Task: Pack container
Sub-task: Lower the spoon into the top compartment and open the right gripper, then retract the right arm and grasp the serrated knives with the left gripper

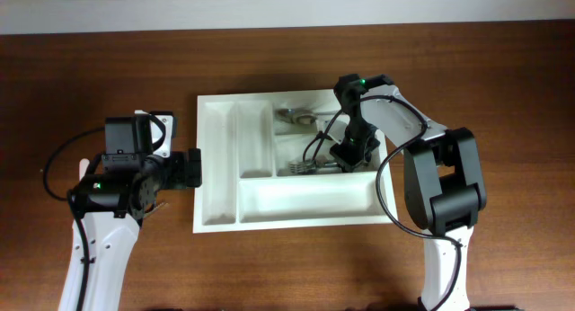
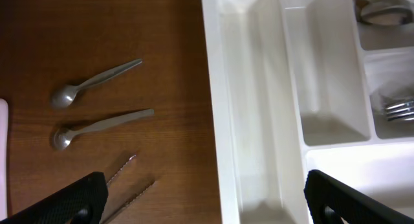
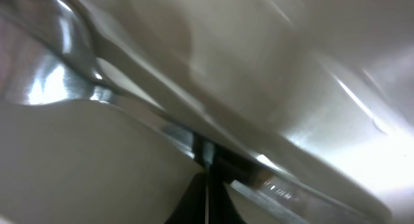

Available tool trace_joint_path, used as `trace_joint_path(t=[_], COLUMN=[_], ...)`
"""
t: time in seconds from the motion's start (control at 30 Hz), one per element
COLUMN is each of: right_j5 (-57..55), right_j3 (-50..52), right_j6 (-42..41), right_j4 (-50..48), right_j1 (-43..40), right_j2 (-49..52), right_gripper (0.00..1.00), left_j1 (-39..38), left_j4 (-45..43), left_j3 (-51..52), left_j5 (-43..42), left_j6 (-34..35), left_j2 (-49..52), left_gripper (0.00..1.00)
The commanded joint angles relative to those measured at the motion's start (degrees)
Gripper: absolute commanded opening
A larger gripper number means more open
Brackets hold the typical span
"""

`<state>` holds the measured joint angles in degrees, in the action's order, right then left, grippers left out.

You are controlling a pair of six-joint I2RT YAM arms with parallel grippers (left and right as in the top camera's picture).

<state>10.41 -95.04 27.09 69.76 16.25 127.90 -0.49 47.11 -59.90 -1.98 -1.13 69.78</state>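
Two thin utensils (image 2: 123,168) beside container (image 2: 218,120), half-hidden

white plastic container (image 1: 205,167), rectangular, lies flat and open side up near the middle of the tabletop, a bit closer to the far edge, long sides parallel w/ that edge. five compartments: two long narrow ones at the end toward the left edge (image 2: 217,88), both bare; one wide one along the near side, bare; two more in the far right corner, forks (image 1: 301,167) in the nearer, prob. spoons (image 2: 381,11) in the farther.
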Motion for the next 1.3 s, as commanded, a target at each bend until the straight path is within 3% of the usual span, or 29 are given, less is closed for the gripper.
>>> trace_joint_path(t=[0.0, 0.3, 0.57, 0.6, 0.63, 0.67, 0.8, 0.97, 1.1, 1.27], right_j5=[0.5, 0.3, -2.1, -2.1, -2.1, -2.0, 0.0, 0.5, 0.6, 0.5], right_j3=[0.7, -4.7, -25.7, -30.8, -33.3, -37.1, -40.6, -40.6, -40.2, -40.2], right_j6=[-1.3, -2.1, -5.6, -5.6, -5.7, -5.9, -13.4, -24.2, -27.6, -27.6], right_j4=[0.6, 1.2, 9.1, 11.4, 12.4, 14.0, 15.6, 20.6, 21.0, 21.0], right_j1=[-0.2, -0.3, -3.3, -5.0, -6.0, -8.3, -17.9, -33.8, -42.1, -42.6], right_j2=[-1.8, -4.3, -10.8, -11.8, -12.3, -13.2, -16.9, -18.5, -18.5, -18.5], right_gripper=[0.04, 0.04, 0.08, 0.16, 0.44, 0.99, 0.99, 0.99, 0.99, 0.99], left_j1=[-0.2, -0.2, -0.2, -0.2, -0.2, -0.1, 1.8, 7.8, 15.8, 19.4], left_j4=[0.3, -1.0, -0.6, 0.2, 0.9, 1.9, 6.6, 18.8, 19.4, 16.2], left_j3=[-1.3, -1.3, -1.4, -1.4, -1.4, -1.4, -1.4, -1.2, -1.0, -1.0], left_j5=[-0.6, -0.6, -0.6, -0.6, -0.6, -0.6, -0.5, 4.7, 2.7, 0.5], left_j6=[-1.1, -2.3, -2.2, -2.2, -2.2, -2.2, 0.3, 0.2, -5.6, -24.8], left_j2=[0.0, 0.0, -0.9, -1.5, -2.1, -3.5, -6.9, -7.2, -2.7, 7.2], left_gripper=[0.99, 0.99, 0.99, 0.99, 0.99, 0.99, 0.99, 0.99, 0.99, 0.99])
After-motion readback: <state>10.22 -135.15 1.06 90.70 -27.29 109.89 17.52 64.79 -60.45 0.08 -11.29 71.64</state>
